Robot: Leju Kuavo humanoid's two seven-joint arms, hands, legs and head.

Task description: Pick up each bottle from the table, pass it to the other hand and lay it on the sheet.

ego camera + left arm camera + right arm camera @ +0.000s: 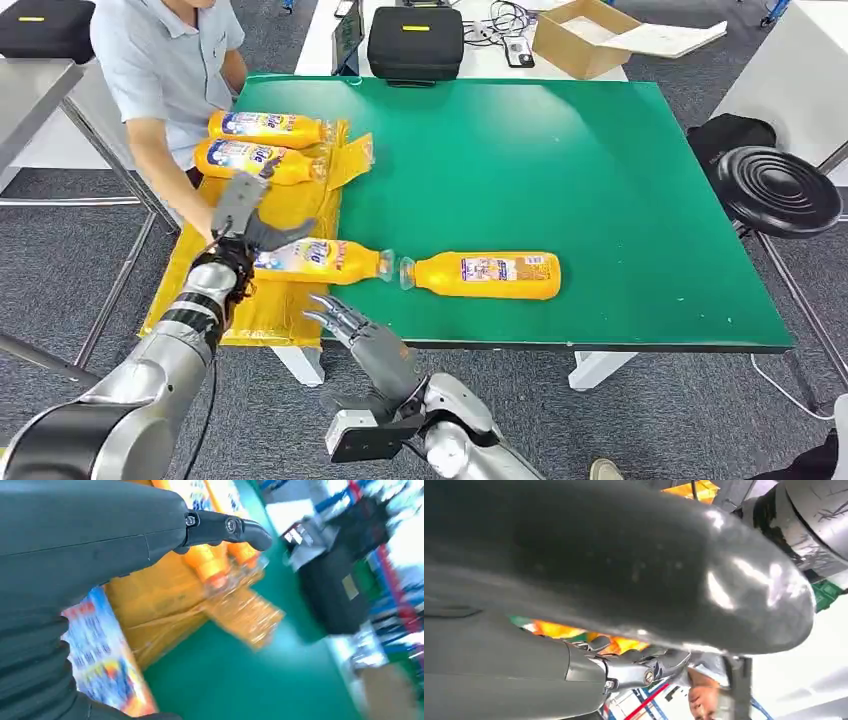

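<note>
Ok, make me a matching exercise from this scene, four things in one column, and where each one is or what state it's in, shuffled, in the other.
Things:
1. left hand
2. right hand
3. lone bottle
4. two far bottles

States:
A. lying side by side on the yellow sheet
B. lying on the bare green table, on no sheet
C. open above a bottle at the sheet's edge
D. holding nothing, fingers apart, off the table's near edge

Pairs: 1-C, 2-D, 3-B, 4-A
</note>
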